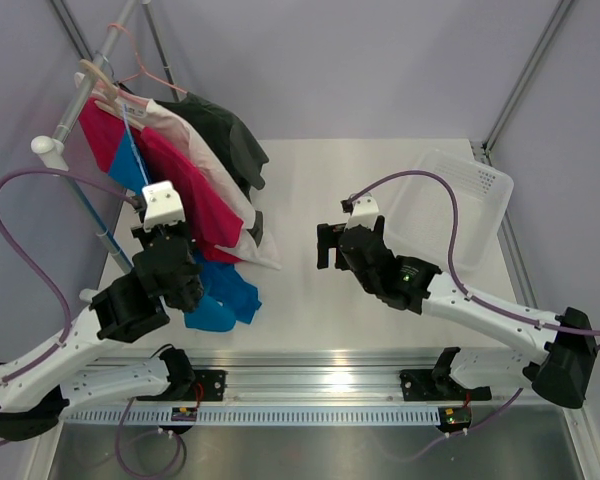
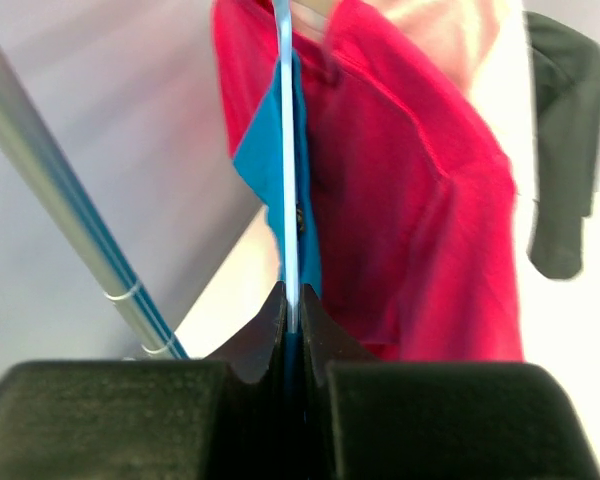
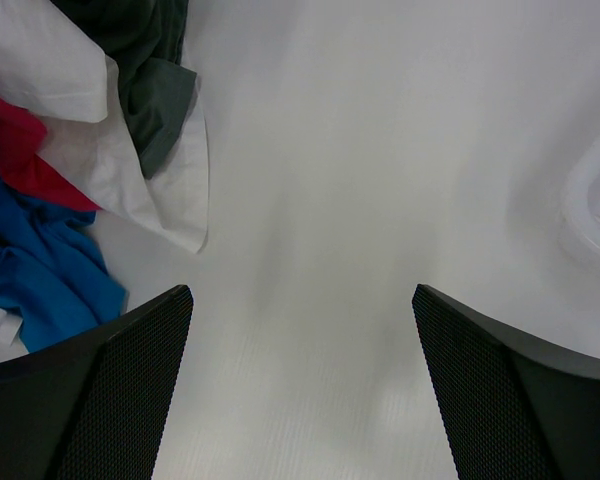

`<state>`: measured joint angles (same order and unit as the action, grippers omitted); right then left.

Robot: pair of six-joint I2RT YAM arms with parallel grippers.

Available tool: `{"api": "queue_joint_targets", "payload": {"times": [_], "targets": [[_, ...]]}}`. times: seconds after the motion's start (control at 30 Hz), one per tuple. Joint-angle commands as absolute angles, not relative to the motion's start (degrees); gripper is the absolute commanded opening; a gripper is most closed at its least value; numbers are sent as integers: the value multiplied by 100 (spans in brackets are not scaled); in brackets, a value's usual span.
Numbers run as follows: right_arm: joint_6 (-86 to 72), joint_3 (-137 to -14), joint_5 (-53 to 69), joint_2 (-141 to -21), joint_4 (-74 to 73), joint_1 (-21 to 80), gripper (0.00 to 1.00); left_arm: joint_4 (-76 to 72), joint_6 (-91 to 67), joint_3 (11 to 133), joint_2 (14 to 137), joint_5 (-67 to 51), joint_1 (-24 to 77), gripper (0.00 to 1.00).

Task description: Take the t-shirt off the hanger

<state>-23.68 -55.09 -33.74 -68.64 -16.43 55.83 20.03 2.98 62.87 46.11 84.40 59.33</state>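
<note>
The bright blue t-shirt (image 1: 223,296) hangs low from the rack, its lower part bunched on the table; it also shows in the left wrist view (image 2: 264,165) and the right wrist view (image 3: 35,260). The pale-blue wire hanger (image 1: 133,135) runs down along it. My left gripper (image 1: 148,190) is shut on the hanger wire (image 2: 288,150), with blue cloth right beside the jaws (image 2: 291,305). My right gripper (image 1: 330,245) is open and empty over the bare table, right of the clothes; its jaws stand wide apart (image 3: 300,300).
A magenta-pink shirt (image 1: 185,185), a white cloth (image 1: 242,215) and a dark grey-green shirt (image 1: 230,140) hang on the same rack. The rack's pole (image 2: 65,205) slants at the left. A clear plastic bin (image 1: 465,195) stands at the back right.
</note>
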Motion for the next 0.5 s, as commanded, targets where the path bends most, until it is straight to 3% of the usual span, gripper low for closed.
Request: {"api": "queue_joint_targets", "payload": {"times": [0.0,0.37,0.47], "targets": [[-2294,-5827,-3674,-6926,-1714,5616,100,1784,290,6144,4509,9219,6345,0],[-2250,-5862,-3805,-7005,-1723,5625,99,1758,35,6055,3964,9282,6583,0],[-2241,-5897,-3823,-7066,-1758,5625,100,1749,18,6047,3955,9290,7073,0]]}}
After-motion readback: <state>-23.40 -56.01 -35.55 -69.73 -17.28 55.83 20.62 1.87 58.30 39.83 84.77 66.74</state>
